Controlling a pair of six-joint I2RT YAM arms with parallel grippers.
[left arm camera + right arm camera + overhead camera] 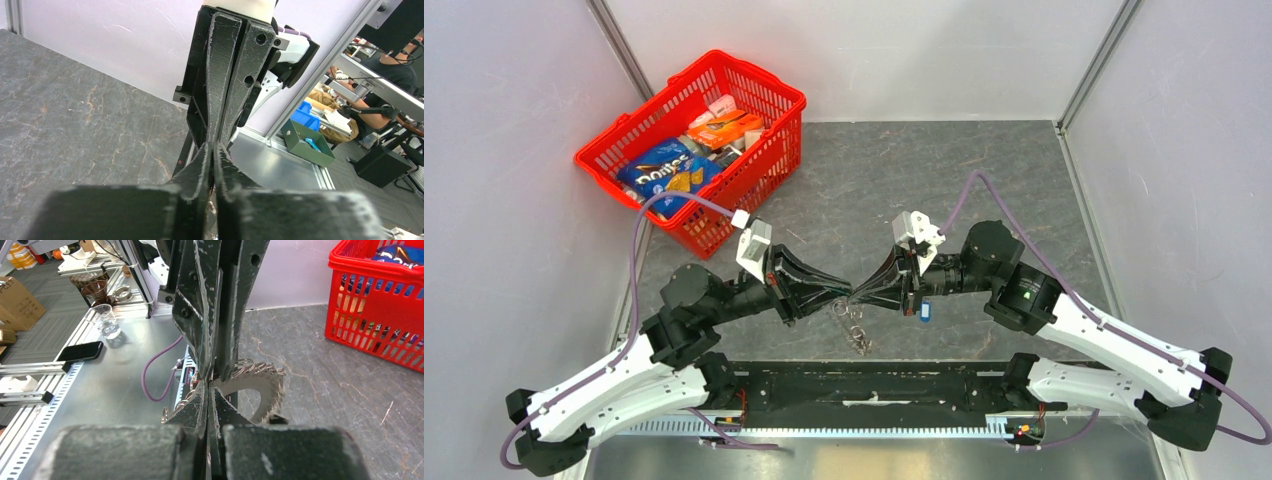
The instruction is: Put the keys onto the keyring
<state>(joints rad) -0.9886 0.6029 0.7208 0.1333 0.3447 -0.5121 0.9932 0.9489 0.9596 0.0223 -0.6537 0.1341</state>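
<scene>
Seen from above, a short string of small silvery rings and bits (857,335) sits just toward 6 o'clock from where the two tools meet. I cannot tell whether its lower end touches the grey stone-patterned counter (984,180).

The meeting point is near the counter's middle. The left tool (839,293) reaches in from 9 o'clock and the right tool (864,292) from 3 o'clock, tip against tip.

The right wrist camera shows the keys (257,385) best. Many thin silvery-grey blades are fanned into a half wheel with a toothed, saw-like outer edge and a pale hollow at its centre. The fan stands on edge just at 3 o'clock of that tool's tips. Looped wire rings (186,399) lie at 9 o'clock of those tips.

The right tool's fingers (192,415) are pressed fully together. Whether a ring is caught between them is hidden. The left tool's fingers (197,167) stand only a narrow slit apart, and I cannot tell if anything is pinched there.

A tiny blue and white tag shows under the right tool's body, at about 4 o'clock from the tips.

Farther off, at 10 o'clock, a red plastic basket (754,175) holds a blue Doritos bag (669,170) and orange boxes (724,128).
</scene>
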